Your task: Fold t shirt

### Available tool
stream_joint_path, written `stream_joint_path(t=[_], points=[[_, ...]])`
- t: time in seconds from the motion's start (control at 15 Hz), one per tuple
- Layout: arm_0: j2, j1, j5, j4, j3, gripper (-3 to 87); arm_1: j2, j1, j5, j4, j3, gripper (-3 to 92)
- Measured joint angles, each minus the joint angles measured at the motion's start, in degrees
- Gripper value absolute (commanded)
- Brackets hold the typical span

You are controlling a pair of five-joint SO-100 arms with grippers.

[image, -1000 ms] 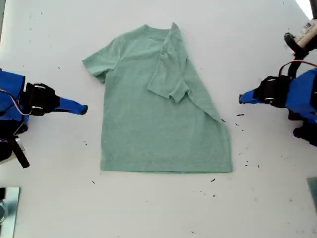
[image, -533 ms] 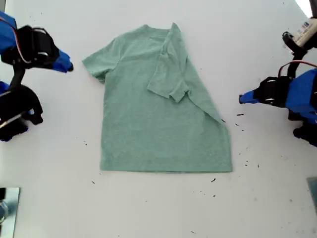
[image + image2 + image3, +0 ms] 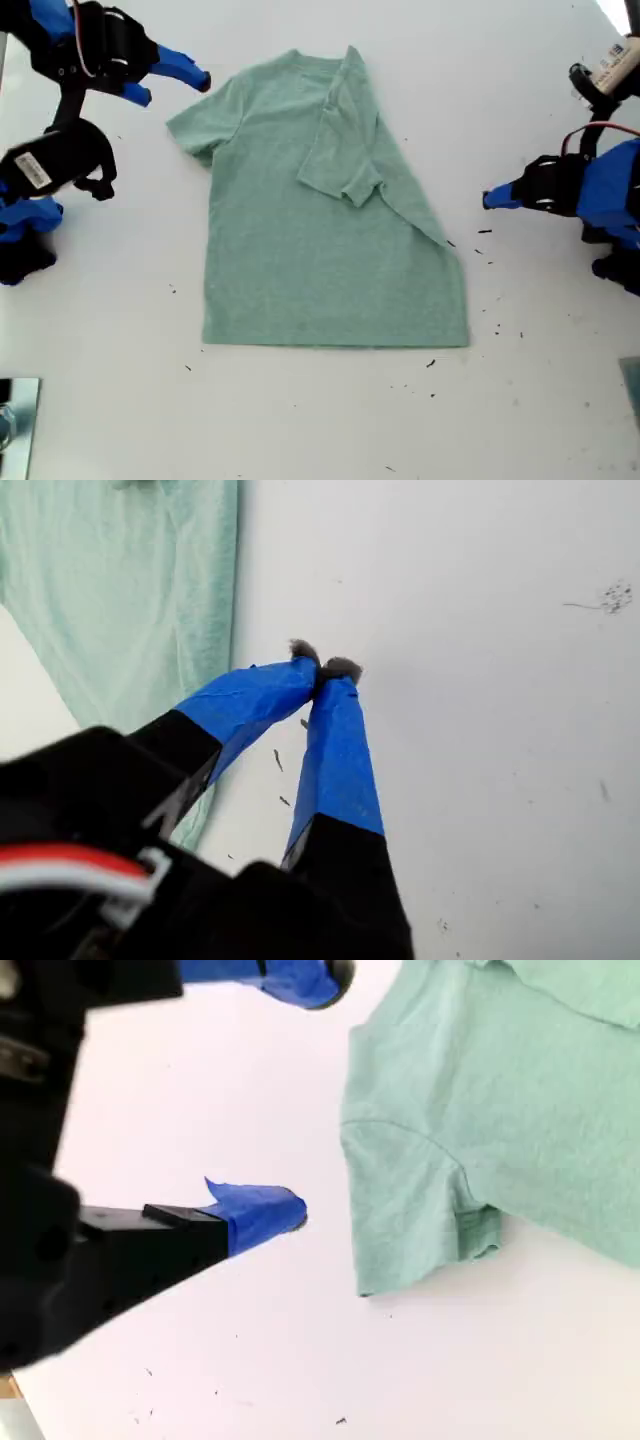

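t shirt: one sleeve side folded in, other flat | my first gripper pinched together, empty | my second gripper spread apart beside unfolded sleeve

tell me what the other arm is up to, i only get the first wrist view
Observer: My second gripper hangs at the exterior view's upper left, fingers open, beside the t shirt's flat sleeve, not touching it.
Operator: is any sleeve folded in
Observer: Yes. In the exterior view, the sleeve on that view's right lies folded over the shirt's body.
Operator: and how does my gripper sit against the shirt
Observer: My first gripper is shut on nothing, over the bare table, apart from the shirt's edge on the exterior view's right.
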Motion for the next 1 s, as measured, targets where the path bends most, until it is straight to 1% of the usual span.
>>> stream_joint_path(t=[0.07, 0.27, 0.33, 0.47, 0.53, 0.6, 0.67, 0.73, 0.8, 1.0], points=[[-0.2, -1.9, 0.9, -2.2, 3.8, 30.0, 0.0, 0.0, 0.0, 0.0, 0.0, 2.3], [-1.3, -7.6, 4.0, -15.1, 19.9, 29.5, 0.0, 0.0, -0.6, 0.0, 0.0, 2.3], [-3.0, -8.4, 4.3, -20.1, 24.5, 29.7, 0.0, 0.0, -0.7, 0.0, 0.0, 2.3], [-9.8, -8.1, 4.2, -26.4, 26.5, 28.5, 0.0, 0.0, -0.7, 0.0, 0.0, 2.3], [-14.0, -8.0, 4.2, -28.0, 26.9, 22.4, 0.0, 0.0, -0.8, 0.0, 0.0, 2.3], [-17.0, -7.8, 4.3, -29.6, 26.8, 9.0, 0.0, 0.0, -0.8, 0.0, 0.0, 2.3], [-18.0, -7.8, 4.2, -30.3, 26.7, -0.2, 0.0, 0.0, -0.8, 0.0, 0.0, 2.3], [-18.1, -7.8, 4.9, -31.2, 26.2, -0.2, 0.0, 0.0, -0.8, 0.0, 0.0, 2.3], [-17.9, -7.6, 4.5, -30.8, 24.6, -0.2, 0.0, 0.0, -0.8, 0.0, 0.0, 2.3], [-10.6, -6.6, 5.4, -23.7, 16.7, -0.3, 0.0, 0.0, -1.1, 0.0, 0.0, 2.3]])
